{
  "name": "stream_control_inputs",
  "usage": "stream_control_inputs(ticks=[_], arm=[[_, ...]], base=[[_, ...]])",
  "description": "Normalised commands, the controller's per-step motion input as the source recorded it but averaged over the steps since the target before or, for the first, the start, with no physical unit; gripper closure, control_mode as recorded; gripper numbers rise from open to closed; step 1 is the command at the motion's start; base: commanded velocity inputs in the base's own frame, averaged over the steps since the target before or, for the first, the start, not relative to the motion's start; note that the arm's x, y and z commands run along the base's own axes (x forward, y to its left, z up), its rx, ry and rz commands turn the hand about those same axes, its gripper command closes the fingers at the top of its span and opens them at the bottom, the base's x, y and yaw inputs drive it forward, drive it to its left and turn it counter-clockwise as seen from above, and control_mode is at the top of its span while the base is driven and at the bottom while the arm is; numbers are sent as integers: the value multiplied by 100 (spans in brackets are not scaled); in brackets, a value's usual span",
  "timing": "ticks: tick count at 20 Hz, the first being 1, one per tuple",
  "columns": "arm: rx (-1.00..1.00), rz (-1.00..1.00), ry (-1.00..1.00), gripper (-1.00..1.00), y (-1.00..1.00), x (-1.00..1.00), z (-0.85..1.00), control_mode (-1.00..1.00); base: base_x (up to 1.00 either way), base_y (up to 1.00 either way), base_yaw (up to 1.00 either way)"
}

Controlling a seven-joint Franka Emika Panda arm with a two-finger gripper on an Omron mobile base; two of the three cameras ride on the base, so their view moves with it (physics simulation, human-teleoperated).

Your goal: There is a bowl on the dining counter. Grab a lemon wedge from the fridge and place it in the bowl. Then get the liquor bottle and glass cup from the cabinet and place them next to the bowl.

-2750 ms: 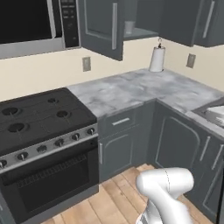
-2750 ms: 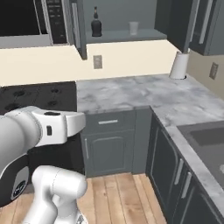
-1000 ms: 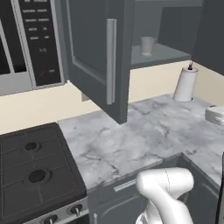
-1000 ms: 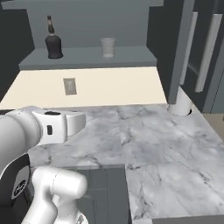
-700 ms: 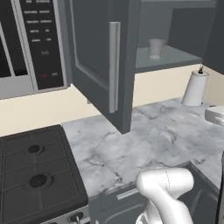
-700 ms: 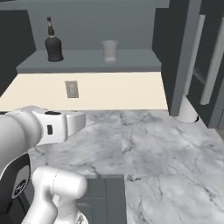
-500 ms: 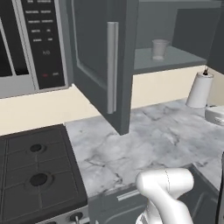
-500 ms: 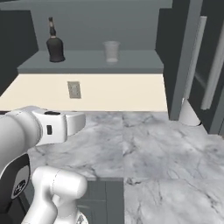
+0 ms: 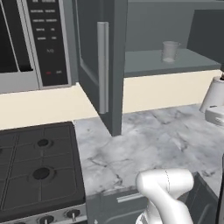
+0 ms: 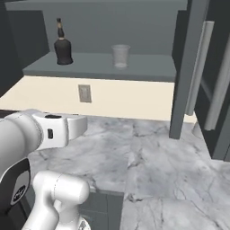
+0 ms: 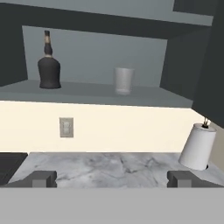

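Note:
The cabinet stands open, its dark door [image 9: 103, 65] swung out with a long silver handle. On its shelf [image 10: 99, 65] the dark liquor bottle [image 10: 63, 47] [image 11: 49, 65] stands at the left. The clear glass cup [image 10: 120, 56] [image 11: 124, 80] [image 9: 169, 51] stands apart to its right. My gripper [image 11: 112, 179] is open wide, with nothing between its fingertips [image 11: 42, 178]. It sits high over the worktop, well short of the shelf and about level with it. The bowl, dining counter, lemon wedge and fridge are out of view.
A grey marble worktop [image 10: 148, 161] runs under the cabinet. A white paper towel roll [image 11: 197, 146] [image 9: 214, 94] stands at its right end. A wall outlet [image 11: 66, 127] is below the shelf. The stove [image 9: 37, 166] and the microwave [image 9: 30, 39] are at the left.
The whole picture has shifted: the base has driven closer to the open cabinet, so the shelf, bottle and cup look larger. The gripper has stayed open.

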Motion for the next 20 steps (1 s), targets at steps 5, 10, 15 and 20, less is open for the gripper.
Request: stream_control_inputs(ticks=[5, 10, 15, 20], arm=[[0, 0, 0, -100, 0, 0, 0, 100], [0, 0, 0, -100, 0, 0, 0, 100], [0, 0, 0, -100, 0, 0, 0, 100], [0, 0, 0, -100, 0, 0, 0, 100]], base=[[100, -28, 15], [100, -28, 3], [100, -6, -10], [100, 0, -22]])
